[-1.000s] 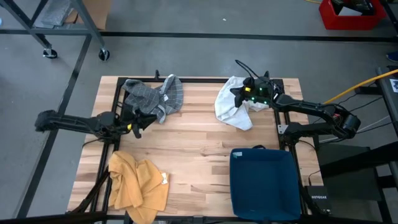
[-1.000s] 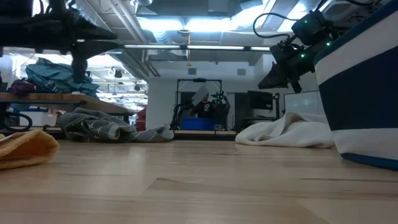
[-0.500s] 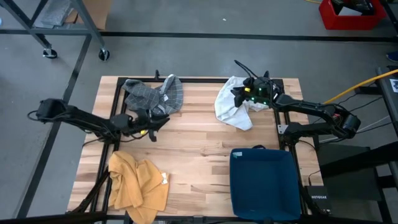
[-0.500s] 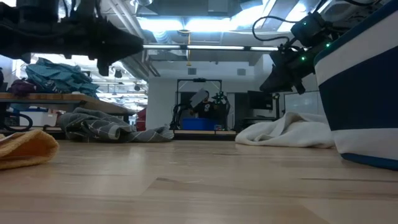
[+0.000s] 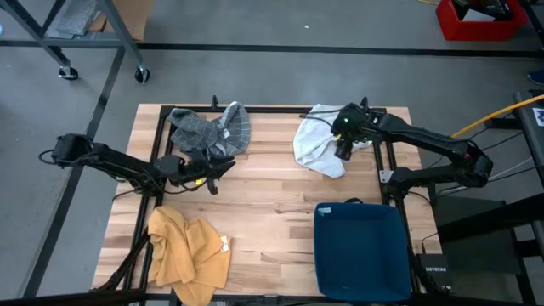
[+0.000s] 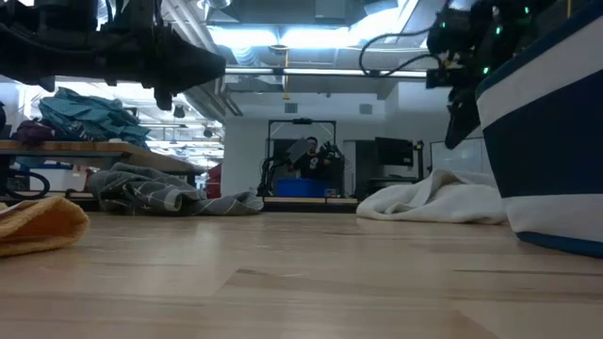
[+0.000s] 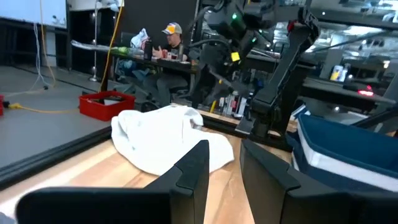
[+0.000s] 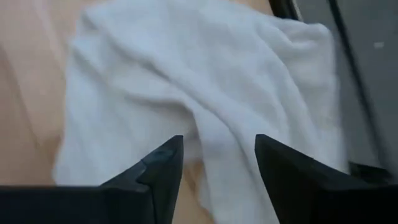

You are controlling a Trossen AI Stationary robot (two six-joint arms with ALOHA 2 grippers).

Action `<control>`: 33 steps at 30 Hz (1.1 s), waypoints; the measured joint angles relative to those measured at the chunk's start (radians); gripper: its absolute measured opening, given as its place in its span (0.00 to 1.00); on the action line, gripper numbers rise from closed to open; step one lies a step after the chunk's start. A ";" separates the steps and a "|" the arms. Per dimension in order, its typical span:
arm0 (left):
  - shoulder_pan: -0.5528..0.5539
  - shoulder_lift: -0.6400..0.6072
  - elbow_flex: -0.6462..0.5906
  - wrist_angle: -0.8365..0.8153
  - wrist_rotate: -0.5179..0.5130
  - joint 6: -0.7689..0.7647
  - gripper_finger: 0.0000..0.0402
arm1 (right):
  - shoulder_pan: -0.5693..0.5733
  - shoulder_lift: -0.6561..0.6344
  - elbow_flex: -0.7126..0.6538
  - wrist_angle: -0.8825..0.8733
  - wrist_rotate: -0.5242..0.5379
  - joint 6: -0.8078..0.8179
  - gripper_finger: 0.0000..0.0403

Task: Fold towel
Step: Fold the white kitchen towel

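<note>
I see the white towel (image 5: pixel 318 146) lying crumpled at the far right of the wooden worktop (image 5: pixel 272 212), close to the back edge. My right gripper (image 5: pixel 343 150) hangs just above it, pointing down at the cloth; in the right wrist view its two dark fingers (image 8: pixel 159 171) stand apart with the towel's folds showing in the gap between them, and nothing is held. My left gripper (image 5: pixel 223 166) hovers over the bare wood on the left half of the worktop, just in front of the grey striped cloth (image 5: pixel 208 130), pointing toward the right side; in the left wrist view its fingers (image 7: pixel 193 168) have a narrow gap between them and they hold nothing, with the white towel ahead of them, well apart. A yellow cloth (image 5: pixel 189 251) lies bunched at the near left corner, and a dark blue bin (image 5: pixel 360 251) stands at the near right. In the low view a person (image 6: pixel 308 156) sits in the room beyond the worktop.
</note>
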 joint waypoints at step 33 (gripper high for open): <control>0.000 0.000 0.000 -0.046 -0.002 -0.020 0.20 | 0.035 0.117 -0.194 -0.095 0.188 0.154 0.49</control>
